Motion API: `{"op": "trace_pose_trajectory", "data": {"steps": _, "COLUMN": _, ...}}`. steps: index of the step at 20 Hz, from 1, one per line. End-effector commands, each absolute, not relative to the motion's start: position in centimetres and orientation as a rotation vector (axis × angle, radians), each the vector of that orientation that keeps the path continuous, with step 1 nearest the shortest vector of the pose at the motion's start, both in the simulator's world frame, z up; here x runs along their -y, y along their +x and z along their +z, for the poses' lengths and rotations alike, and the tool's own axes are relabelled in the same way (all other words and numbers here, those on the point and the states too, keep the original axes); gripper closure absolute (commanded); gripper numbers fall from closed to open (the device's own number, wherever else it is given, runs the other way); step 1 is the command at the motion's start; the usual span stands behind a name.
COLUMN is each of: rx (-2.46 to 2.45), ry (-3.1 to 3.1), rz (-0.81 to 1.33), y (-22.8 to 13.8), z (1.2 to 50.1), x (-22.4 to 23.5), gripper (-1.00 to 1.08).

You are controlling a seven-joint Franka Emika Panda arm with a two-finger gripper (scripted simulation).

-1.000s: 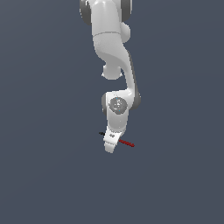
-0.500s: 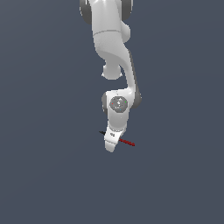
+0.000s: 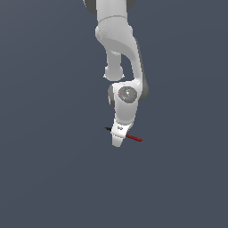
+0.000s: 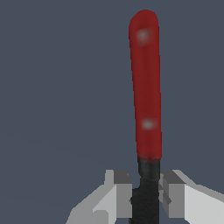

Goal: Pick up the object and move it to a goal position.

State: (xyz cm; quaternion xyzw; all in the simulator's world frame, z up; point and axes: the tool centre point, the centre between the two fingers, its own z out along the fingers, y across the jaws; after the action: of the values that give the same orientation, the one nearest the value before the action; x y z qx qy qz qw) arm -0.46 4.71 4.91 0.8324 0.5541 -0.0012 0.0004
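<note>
One white claw point(image 3: 117, 141) hung low beneath the arm, its fingers point(image 4: 119, 192) pinched tight on the black half of the stick point(image 4: 146, 113), red half jutting toward the exterior view's right.

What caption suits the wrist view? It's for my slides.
Gripper fingers flank the stick near its red-black junction.

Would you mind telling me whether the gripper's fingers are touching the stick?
Touching. In the wrist view, both fingers press against the black half of the stick, with no gap on either side.
</note>
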Motion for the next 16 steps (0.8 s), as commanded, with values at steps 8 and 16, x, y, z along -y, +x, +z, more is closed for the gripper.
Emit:
{"op": "trace_pose_trajectory", "data": {"steps": 8, "rx": -1.74, "ry": 2.611, "rz": -0.005, "y": -4.6, "z": 11.8, "x": -8.9, "gripper": 1.08}}
{"op": "trace_pose_trajectory", "data": {"steps": 16, "rx": -1.74, "ry": 2.61, "rz": -0.006, "y": -8.6, "z": 18.4, "x": -13.1, "gripper": 1.08}}
